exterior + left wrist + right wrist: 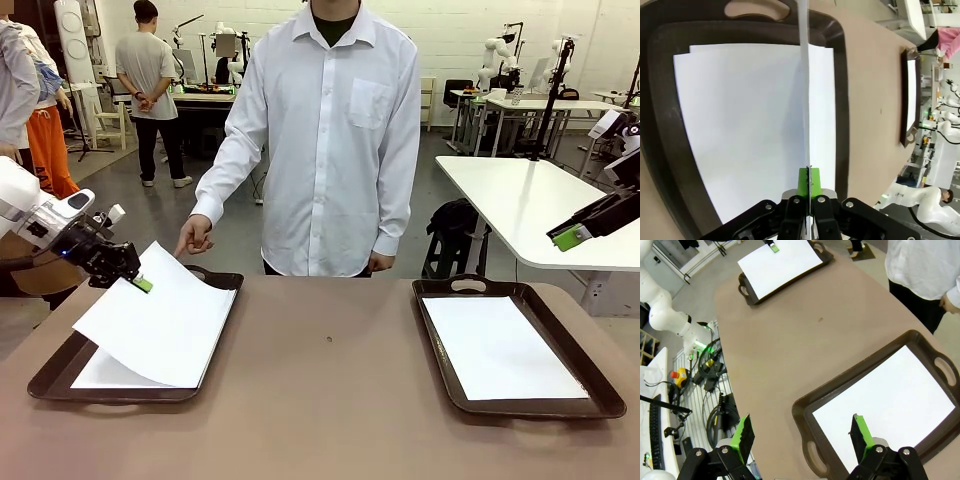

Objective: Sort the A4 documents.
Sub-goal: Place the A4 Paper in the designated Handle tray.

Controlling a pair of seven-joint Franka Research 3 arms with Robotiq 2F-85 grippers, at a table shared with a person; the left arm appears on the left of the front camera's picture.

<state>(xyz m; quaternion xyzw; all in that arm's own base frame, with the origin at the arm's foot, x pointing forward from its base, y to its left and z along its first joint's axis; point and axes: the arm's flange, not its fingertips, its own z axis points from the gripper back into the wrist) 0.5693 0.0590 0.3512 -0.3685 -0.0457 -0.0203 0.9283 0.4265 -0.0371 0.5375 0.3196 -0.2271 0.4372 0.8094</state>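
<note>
While left hand [143,284] pinches sheet [160,318] above left tray [55,375], right hand [802,433] hangs spread over right tray [805,405].

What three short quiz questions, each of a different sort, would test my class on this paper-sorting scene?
1. True or false: the left tool grips a thin white A4 paper sheet.
2. Which holds the other flat white paper sheet? A) bare table B) right dark brown handled tray
3. Fill in: the right tool is ____.

Key: 1 true; 2 B; 3 open.
</note>
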